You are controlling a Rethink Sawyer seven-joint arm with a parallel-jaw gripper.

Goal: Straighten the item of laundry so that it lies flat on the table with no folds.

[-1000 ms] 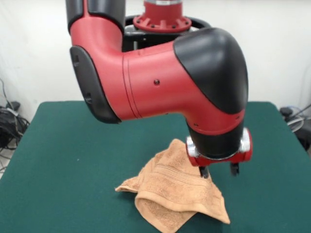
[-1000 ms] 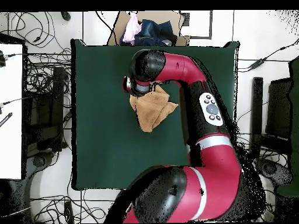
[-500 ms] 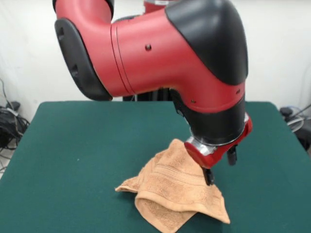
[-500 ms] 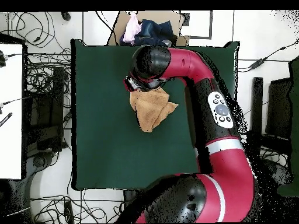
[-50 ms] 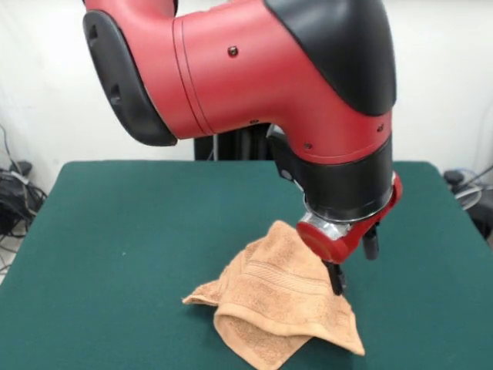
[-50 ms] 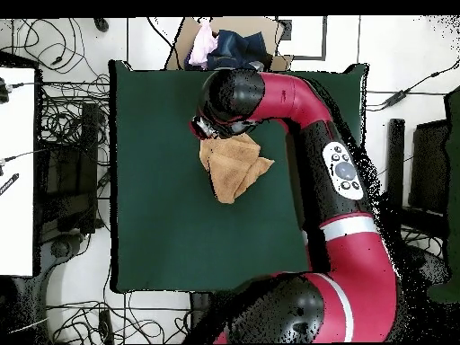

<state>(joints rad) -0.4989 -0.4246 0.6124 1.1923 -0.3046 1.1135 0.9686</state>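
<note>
- One tan towel [image 5: 277, 304] is lying crumpled and folded on the green table [image 5: 115, 231], near its front edge.
- One gripper [image 5: 351, 264] is hovering tilted over the towel's right edge, jaws spread apart, both fingers clear of the cloth, gripping nothing.

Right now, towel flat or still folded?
Folded. The towel lies crumpled on the table, layers overlapping and one flap doubled over at its front edge; the gripper hangs open above it.
</note>
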